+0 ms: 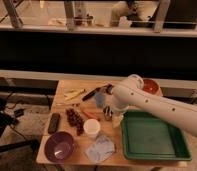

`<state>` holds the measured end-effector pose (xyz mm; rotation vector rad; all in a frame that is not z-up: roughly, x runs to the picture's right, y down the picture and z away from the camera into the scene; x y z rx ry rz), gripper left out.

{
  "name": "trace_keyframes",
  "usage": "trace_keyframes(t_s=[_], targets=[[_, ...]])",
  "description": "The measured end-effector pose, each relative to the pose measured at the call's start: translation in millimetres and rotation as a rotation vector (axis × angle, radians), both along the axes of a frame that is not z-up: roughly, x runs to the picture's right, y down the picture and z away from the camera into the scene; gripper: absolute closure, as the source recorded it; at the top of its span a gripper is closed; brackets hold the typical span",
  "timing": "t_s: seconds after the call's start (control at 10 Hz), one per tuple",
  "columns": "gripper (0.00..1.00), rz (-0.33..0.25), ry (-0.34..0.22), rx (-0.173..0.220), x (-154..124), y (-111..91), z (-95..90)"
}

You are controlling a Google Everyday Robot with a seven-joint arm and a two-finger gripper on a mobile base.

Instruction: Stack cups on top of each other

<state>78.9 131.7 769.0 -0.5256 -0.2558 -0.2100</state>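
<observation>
We see little of the gripper (112,109): the arm's (157,106) thick white shell covers most of it, and what shows is a pale, yellowish shape by the green tray's left edge. We cannot tell whether it is clenched, released or holding anything. The silver cup (108,114) stands right by that pale shape, partly hidden, so we cannot say whether the two touch. The pale blue cup (100,99) sits just behind and to the left of it, a faint patch with a blurred rim. The orange-red bowl (151,85) is half covered by the arm.

The arm enters from the lower right edge, where it is cut off. It crosses above the green tray (152,139) and bends down at its rounded end over the table's centre.
</observation>
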Motion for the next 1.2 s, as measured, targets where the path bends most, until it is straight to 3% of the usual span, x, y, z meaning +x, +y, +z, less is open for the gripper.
trace_keyframes(t_s=[1.2], targets=[[0.20,-0.001,-0.002,-0.007,0.3,3.8,1.8]])
